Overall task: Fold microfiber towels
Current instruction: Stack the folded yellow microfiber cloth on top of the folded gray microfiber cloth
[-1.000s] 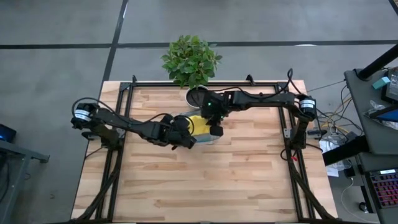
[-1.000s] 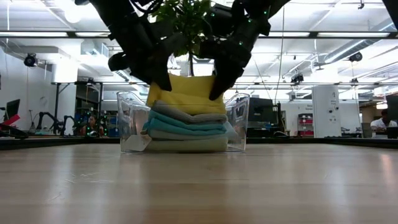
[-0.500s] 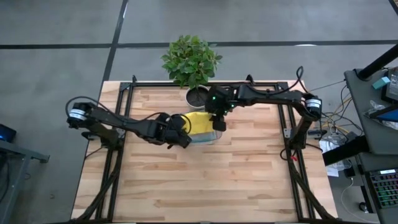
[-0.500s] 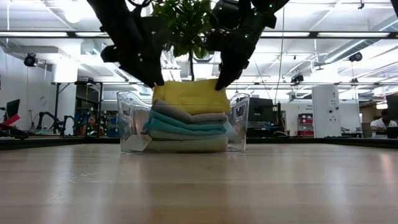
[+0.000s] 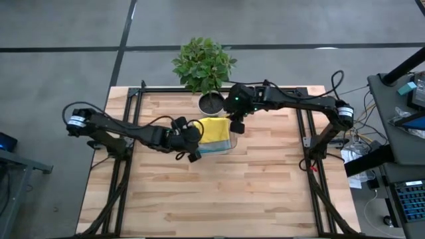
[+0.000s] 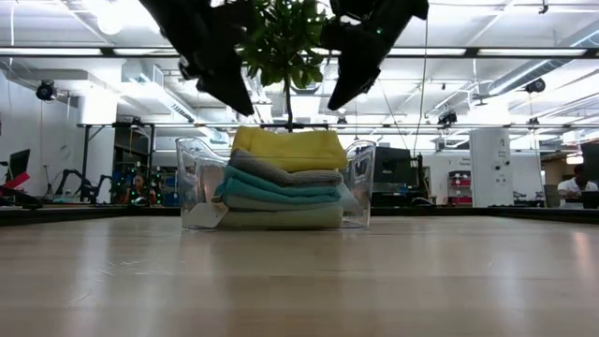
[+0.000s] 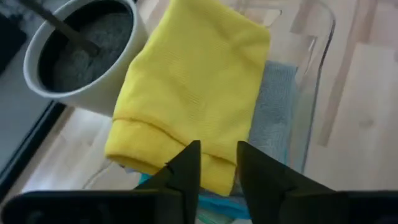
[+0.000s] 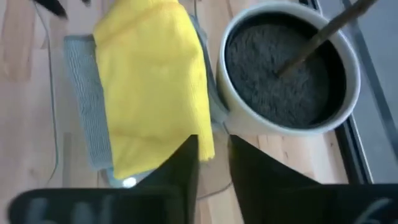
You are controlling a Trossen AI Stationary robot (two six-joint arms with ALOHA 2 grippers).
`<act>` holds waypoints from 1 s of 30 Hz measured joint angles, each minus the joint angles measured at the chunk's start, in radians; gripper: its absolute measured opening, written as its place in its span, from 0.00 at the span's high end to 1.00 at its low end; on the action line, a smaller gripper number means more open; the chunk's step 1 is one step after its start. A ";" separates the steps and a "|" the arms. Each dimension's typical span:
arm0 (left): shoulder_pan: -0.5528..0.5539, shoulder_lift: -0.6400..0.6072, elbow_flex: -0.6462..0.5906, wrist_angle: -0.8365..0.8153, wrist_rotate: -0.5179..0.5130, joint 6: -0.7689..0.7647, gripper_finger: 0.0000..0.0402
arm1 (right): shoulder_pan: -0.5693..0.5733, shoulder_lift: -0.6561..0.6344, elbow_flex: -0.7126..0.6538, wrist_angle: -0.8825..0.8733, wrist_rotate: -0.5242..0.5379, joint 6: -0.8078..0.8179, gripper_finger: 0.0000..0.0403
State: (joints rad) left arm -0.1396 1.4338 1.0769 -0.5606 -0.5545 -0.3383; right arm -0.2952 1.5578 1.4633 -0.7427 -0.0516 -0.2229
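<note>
Yellow towel (image 5: pixel 214 130), folded, tops the towel stack (image 6: pixel 283 194) in the clear tray (image 6: pixel 360 178), centre frame; soft, light, limp, likely to slump unless pinched at a folded edge. Left gripper (image 5: pixel 192 147) and right gripper (image 5: pixel 237 125) flank it, both narrowly parted, empty.

Folded yellow towel (image 6: pixel 288 148) sits on top of the stack: grey (image 6: pixel 281 172), teal (image 6: pixel 281 187), pale ones underneath, around 12 o'clock.

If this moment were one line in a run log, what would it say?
yellow towel: folded, top of stack in tray | left gripper: above it, empty | right gripper: above it, empty
</note>
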 joint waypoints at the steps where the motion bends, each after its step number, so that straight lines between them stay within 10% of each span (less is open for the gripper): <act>1: 0.004 0.007 -0.004 0.014 0.000 0.025 0.79 | 0.002 -0.003 -0.004 0.021 -0.001 0.004 0.79; 10: 0.081 0.085 -0.004 0.108 -0.130 0.060 0.99 | 0.022 0.027 -0.118 0.250 -0.003 0.031 0.97; 30: 0.129 0.188 -0.048 0.077 -0.040 -0.049 0.99 | 0.025 0.028 -0.446 0.667 0.002 0.109 0.98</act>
State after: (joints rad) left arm -0.0109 1.6215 1.0293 -0.4836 -0.5946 -0.3874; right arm -0.2707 1.5856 1.0172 -0.0759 -0.0496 -0.1139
